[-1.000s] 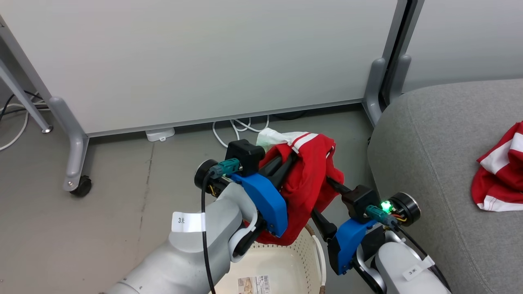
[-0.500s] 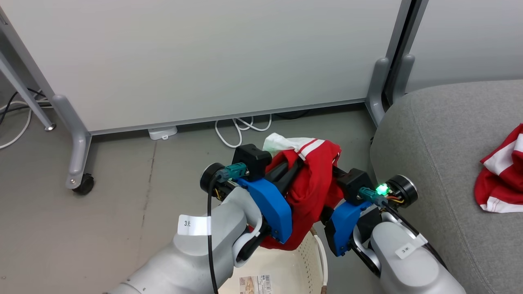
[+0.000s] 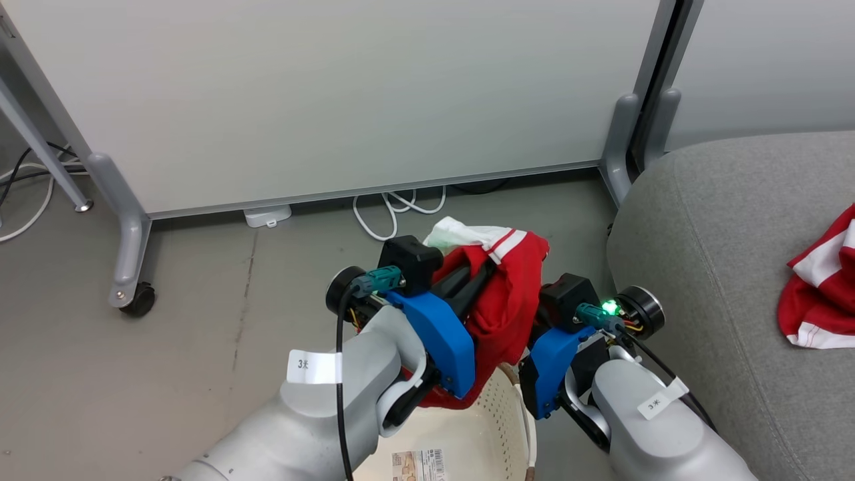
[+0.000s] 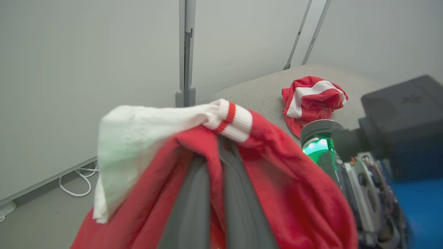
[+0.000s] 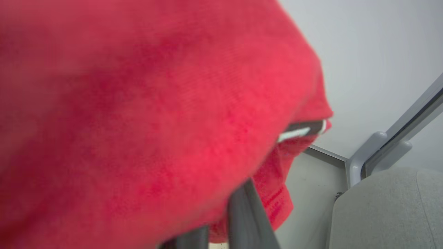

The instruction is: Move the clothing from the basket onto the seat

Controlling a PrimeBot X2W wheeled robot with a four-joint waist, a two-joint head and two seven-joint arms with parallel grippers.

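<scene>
In the head view the left arm rises from the bottom edge, its pale forearm slanting up and to the right. The left gripper (image 3: pixel 484 270) points into a red garment (image 3: pixel 511 300) with a white panel. The right arm enters from the lower right and turns inward. The right gripper (image 3: pixel 538 327) reaches leftward into the same cloth, which hides its fingertips. There are two garments, one basket, one seat and two grippers. The held garment hangs bunched over the fingers, above the far rim of the basket (image 3: pixel 514 407), whose floor carries a label. The second garment (image 3: pixel 818 294) lies crumpled on the seat (image 3: pixel 701 267), well apart from both grippers. A white partition (image 3: pixel 334 100) stands behind, with cables (image 3: pixel 394 207) on the floor at its foot.

In the left wrist view the two grey fingers (image 4: pixel 188 207) run side by side, pressed together with a fold of red fabric pinched between them. The garment drapes over their tips and down both sides. The second garment sits on the seat beyond.

In the right wrist view red cloth lies over the fingers (image 5: pixel 247 214), which converge, drawn together, with their tips buried under it. Whether fabric is caught between them cannot be made out. A corner of the seat shows at the lower right.
</scene>
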